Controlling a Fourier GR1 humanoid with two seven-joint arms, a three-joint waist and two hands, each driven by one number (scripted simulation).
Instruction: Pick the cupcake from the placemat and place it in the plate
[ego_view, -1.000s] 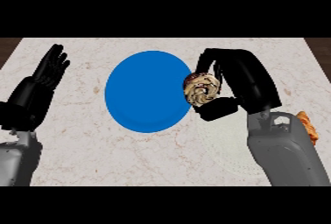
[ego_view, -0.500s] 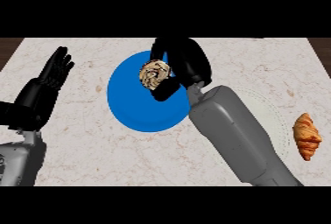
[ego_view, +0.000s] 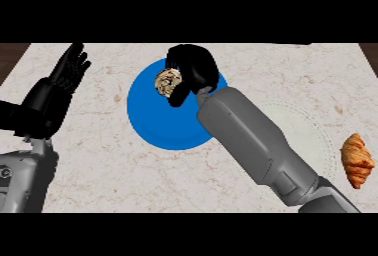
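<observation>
Blue plate (ego_view: 159, 125); tan, brown-speckled cupcake (ego_view: 168, 81); golden-brown croissant (ego_view: 357, 160); pale placemat (ego_view: 306, 131); beige veined marble counter (ego_view: 111, 170); black hands.

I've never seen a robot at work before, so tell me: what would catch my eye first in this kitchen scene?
The bright blue plate near the middle of the marble counter stands out most, with the robot's black right hand curled round a cupcake above the plate's far side. At the left the left hand rests open, fingers up. At the right edge a golden croissant lies beside a pale placemat.
</observation>
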